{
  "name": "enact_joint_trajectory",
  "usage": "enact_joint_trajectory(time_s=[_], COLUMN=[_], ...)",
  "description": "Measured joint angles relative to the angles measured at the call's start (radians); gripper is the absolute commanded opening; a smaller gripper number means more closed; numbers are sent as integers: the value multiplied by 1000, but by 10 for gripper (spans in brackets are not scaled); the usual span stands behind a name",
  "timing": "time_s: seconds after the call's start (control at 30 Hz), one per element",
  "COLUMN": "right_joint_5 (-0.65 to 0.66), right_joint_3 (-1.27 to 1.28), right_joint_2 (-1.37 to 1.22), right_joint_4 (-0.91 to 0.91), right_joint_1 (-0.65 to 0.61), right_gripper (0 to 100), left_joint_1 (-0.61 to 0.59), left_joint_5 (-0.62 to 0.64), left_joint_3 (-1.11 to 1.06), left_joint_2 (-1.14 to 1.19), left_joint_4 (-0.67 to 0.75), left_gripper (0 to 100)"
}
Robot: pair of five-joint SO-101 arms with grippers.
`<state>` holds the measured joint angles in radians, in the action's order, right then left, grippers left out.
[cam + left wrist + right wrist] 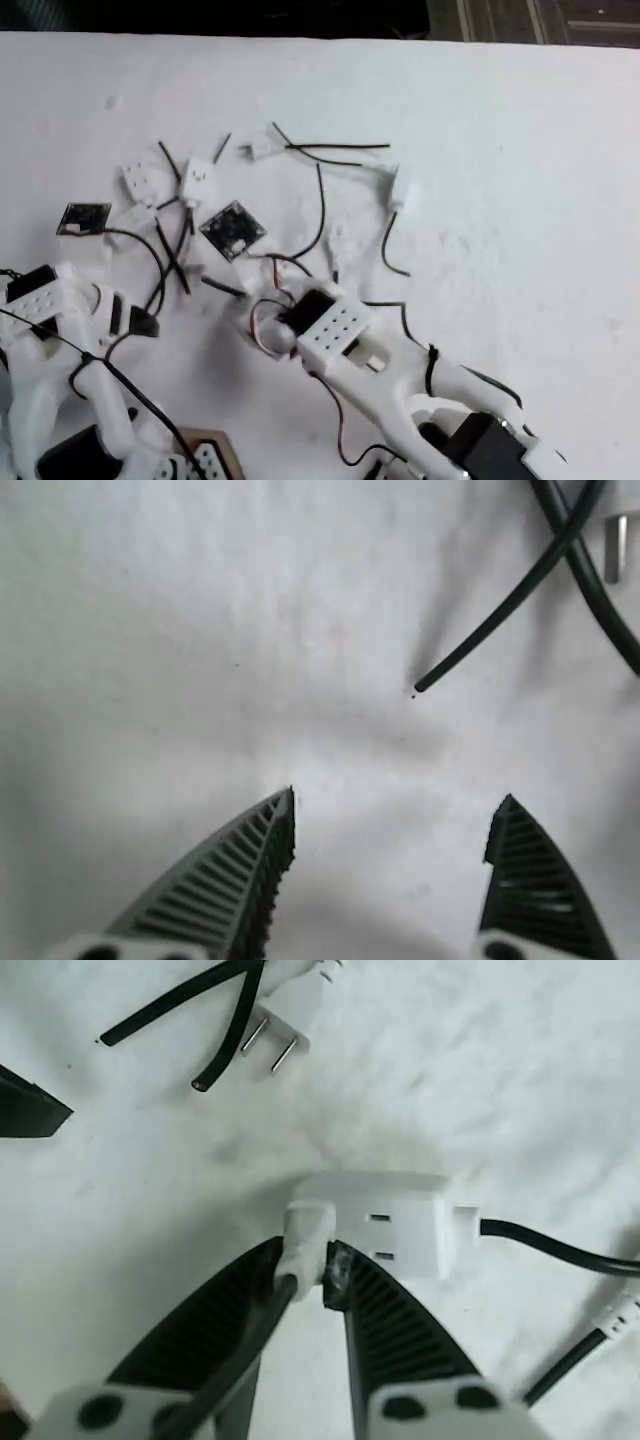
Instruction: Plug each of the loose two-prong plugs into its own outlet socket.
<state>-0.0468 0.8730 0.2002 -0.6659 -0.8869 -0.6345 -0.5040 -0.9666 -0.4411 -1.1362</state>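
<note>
The white plug (305, 1232) is pinched between the dark ribbed fingers (400, 1340) of the right gripper (308, 1258), which is clamped tight on it, and the plug's black cord (245, 1335) runs back between those fingers. The plug's front end touches one end of a white outlet block (395, 1225) that lies flat on the white table (480, 1080); the prongs are hidden, so I cannot tell whether they are seated. Two short slots show on the block's upper face, and its own black cord (545, 1250) leaves from the opposite end. A second plug (295, 1000) lies well apart from the block with its two bare prongs (270, 1045) exposed and black cords crossing beside it. The left gripper (399, 798) is spread wide with nothing between its fingers, low over bare tabletop, near a cut cord end (420, 685). From above, the right arm (340, 335) reaches in near the table's middle and the left arm (55, 300) stands toward the left side. Beyond them lie more white pieces (198, 178) among tangled cords, and there is a dark square in view with pale marks too small to read
</note>
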Motion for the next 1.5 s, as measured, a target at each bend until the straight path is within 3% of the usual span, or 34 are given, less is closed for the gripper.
enact_joint_trajectory(time_s=[0.43,1.5], right_joint_5=[100,146], right_joint_3=[-51,-178], right_joint_2=[-44,-198], right_joint_4=[-9,-81], right_joint_1=[103,80], right_gripper=[15,15], left_joint_1=[0,0], left_joint_5=[0,0], left_joint_3=[0,-9], left_joint_2=[0,0], left_joint_4=[0,0], left_gripper=[306,306])
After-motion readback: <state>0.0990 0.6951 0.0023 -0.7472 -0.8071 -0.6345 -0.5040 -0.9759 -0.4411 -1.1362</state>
